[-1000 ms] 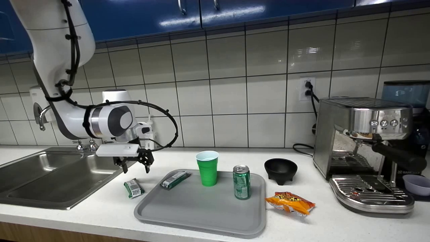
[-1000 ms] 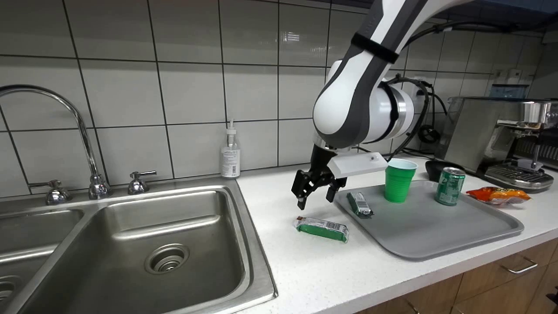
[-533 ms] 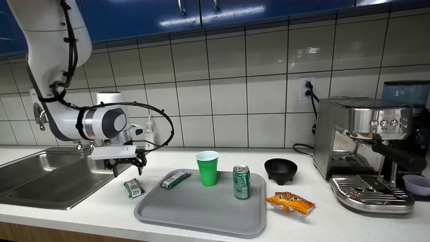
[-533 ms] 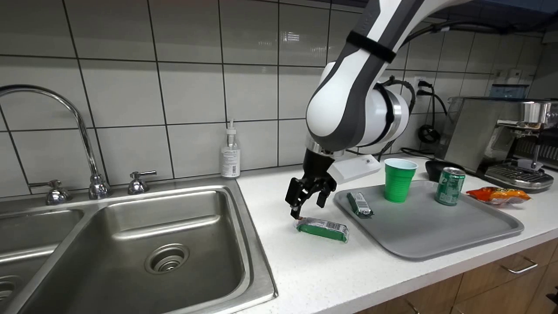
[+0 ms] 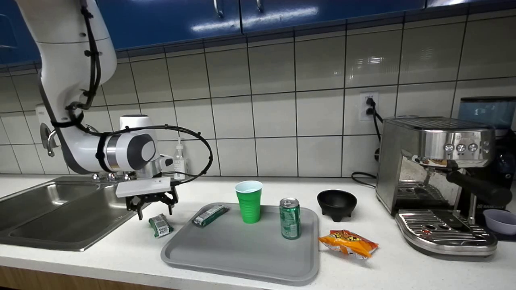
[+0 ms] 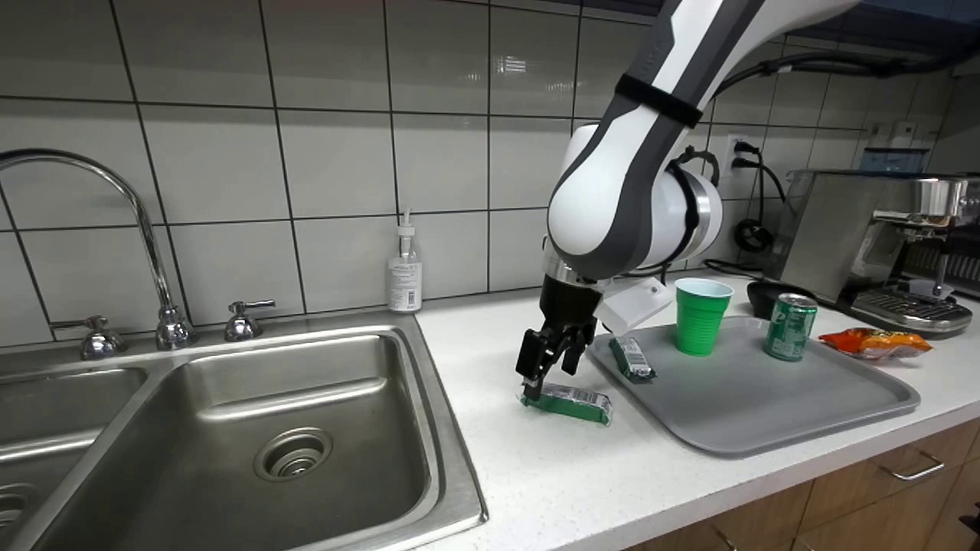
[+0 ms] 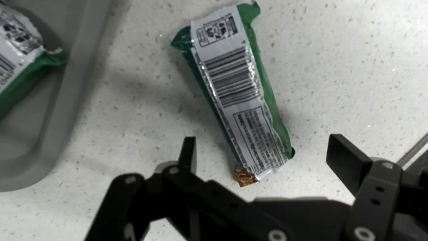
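Lowering toward the bar (image 7: 239,98): my gripper (image 5: 155,215) sits closer to it than half a second ago.
Its fingers (image 7: 349,160) stand wide apart, holding nothing; in the wrist view the bar's near end shows between them, so I judge it well lined up, though I can't tell whether a fingertip touches it. The bar hasn't moved: it lies on the white table (image 5: 129,249) between the sink (image 6: 375,428) and the gray tray (image 5: 242,253). On the tray are a second bar (image 5: 210,215), a green cup (image 5: 250,205) and a can (image 5: 290,219). Past it, away from the sink, sit an orange bag (image 5: 348,243), a black bowl (image 5: 337,204) and a coffee machine (image 5: 433,139); a tiled wall (image 5: 274,117) stands behind, blue cabinets (image 5: 322,16) above.
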Available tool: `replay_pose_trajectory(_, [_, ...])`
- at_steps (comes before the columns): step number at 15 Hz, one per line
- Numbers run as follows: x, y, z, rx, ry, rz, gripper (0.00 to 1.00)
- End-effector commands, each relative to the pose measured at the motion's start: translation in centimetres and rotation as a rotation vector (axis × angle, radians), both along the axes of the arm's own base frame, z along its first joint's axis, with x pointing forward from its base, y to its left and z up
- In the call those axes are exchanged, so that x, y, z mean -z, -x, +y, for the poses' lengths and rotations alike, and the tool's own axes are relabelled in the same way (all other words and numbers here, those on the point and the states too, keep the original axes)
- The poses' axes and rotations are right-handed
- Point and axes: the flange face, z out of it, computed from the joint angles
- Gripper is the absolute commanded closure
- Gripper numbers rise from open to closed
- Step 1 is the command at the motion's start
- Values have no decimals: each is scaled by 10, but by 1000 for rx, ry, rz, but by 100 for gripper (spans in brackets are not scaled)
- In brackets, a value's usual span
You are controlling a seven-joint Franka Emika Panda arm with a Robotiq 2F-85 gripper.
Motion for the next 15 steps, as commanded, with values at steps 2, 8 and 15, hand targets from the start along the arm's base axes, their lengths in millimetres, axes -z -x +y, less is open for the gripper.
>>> replay_pose_trajectory(2, [2, -5, -5, -91, 18, 15, 0])
replay_pose_trajectory(8, [6, -8, -9, -142, 25, 22, 0])
replay_pose_trajectory(15, [11, -10, -8, -181, 33, 29, 0])
